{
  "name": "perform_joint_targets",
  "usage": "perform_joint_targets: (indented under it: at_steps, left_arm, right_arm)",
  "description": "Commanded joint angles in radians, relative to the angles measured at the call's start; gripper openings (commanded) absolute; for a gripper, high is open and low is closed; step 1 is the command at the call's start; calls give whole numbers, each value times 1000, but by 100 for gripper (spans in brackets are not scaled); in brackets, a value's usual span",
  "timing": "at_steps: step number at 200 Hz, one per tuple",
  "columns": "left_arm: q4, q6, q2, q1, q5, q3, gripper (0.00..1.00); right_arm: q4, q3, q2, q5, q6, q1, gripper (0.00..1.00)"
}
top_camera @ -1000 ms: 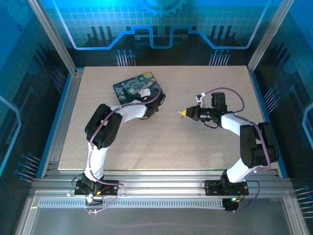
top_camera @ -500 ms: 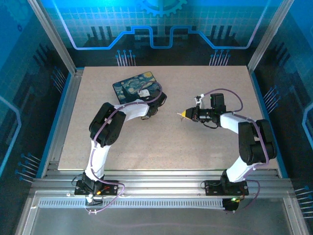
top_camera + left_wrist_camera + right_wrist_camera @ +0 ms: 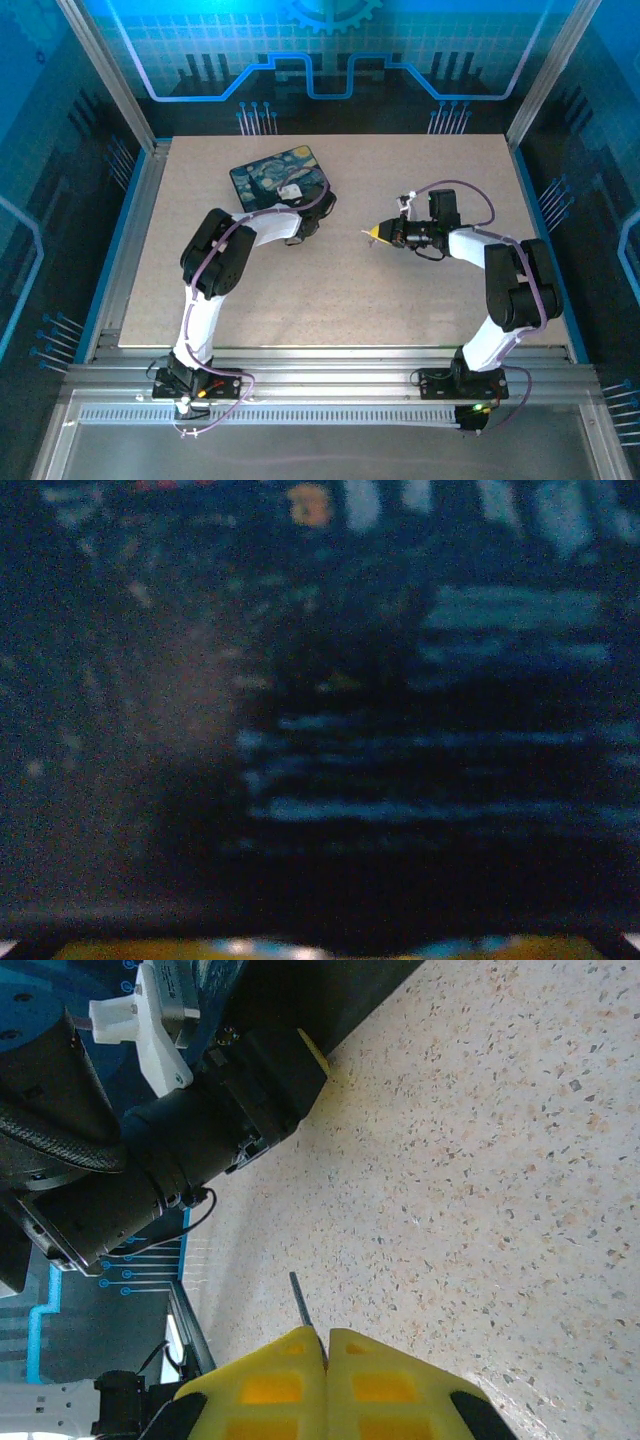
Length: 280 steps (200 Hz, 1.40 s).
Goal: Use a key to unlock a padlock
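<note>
Speckled table (image 3: 420, 290), starry box (image 3: 270, 172) far left. Mid-table the right claw (image 3: 325, 1348) is clamped on the key (image 3: 300, 1305), thin stiff blade poking out. By the box, the left claw (image 3: 300, 200): can't tell its grip. Can't spot the padlock; probably light and skittish, so pin its body.

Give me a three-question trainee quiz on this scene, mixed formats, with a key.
1. True or false: the right fingers are shut on a thin key.
2. Where on the table is the starry box? A far left part; B near right part; C dead centre.
3. Fill in: the right fingers are coloured ____.
Key: 1 true; 2 A; 3 yellow.
</note>
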Motion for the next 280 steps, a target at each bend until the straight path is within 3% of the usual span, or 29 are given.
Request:
perform_joint_targets:
  at_steps: [1, 74, 100, 162, 187, 223, 245, 280]
  left_arm:
    - [28, 29, -6, 24, 27, -33, 31]
    - [83, 87, -34, 24, 39, -61, 19]
    - [40, 103, -65, 24, 89, -41, 15]
    - [-250, 201, -146, 48, 486, 69, 12]
    - [-321, 195, -172, 73, 653, 85, 9]
    - [-407, 176, -204, 98, 809, 119, 8]
    - [-408, 122, -235, 113, 917, 111, 7]
    - [-367, 0, -282, 134, 1073, 86, 6]
  right_arm:
    - [15, 16, 12, -25, -9, 4, 0]
    - [21, 7, 15, -19, -4, 6, 0]
    - [13, 5, 10, -17, -8, 7, 0]
    - [-53, -17, -71, 38, -73, 99, 0]
    - [53, -52, -71, 69, -14, 173, 0]
    - [240, -111, -44, 150, 92, 270, 0]
    - [374, -149, -25, 185, 174, 302, 0]
    - [442, -142, -19, 240, 174, 356, 0]
